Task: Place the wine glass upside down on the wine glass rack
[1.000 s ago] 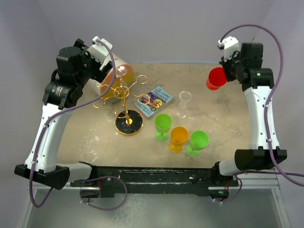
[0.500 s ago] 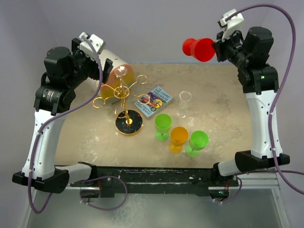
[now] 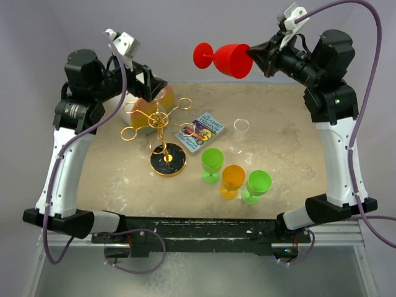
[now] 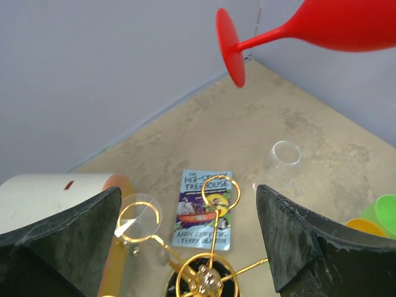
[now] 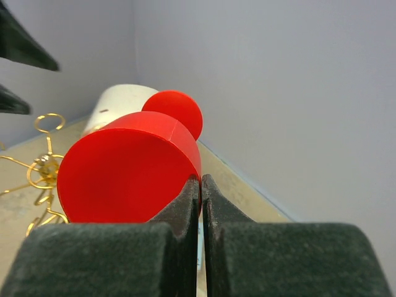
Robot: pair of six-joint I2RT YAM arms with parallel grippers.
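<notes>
Red wine glass [image 3: 230,59], its rim pinched in the closed right gripper [image 3: 252,54], hangs sideways above the table's [image 3: 297,161] far edge. The left gripper [image 3: 153,85], jaws spread wide, hovers over the gold wine glass rack [image 3: 162,124].

- Left arm [image 3: 62,162] and right arm [image 3: 339,158]: white shells over the long links, bulky black housings at the joints
- Black blocks at both bases [image 3: 55,221], bolted to a dark rail [image 3: 185,228]
- Purple cable [image 3: 126,74] running along left arm, a second purple cable [image 3: 373,68] arching over right arm
- Small white camera housing [image 3: 122,43] by left wrist, a matching white one [image 3: 291,15] by right wrist
- Tiny green light [image 3: 337,100] on right arm's upper black housing
- Fingers [image 4: 62,238] of left gripper [image 4: 187,190]: black, wedge-shaped, coarse and grainy
- Fingers [image 5: 93,260] of right gripper [image 5: 200,182]: same black grainy material, tapering to thin tips
</notes>
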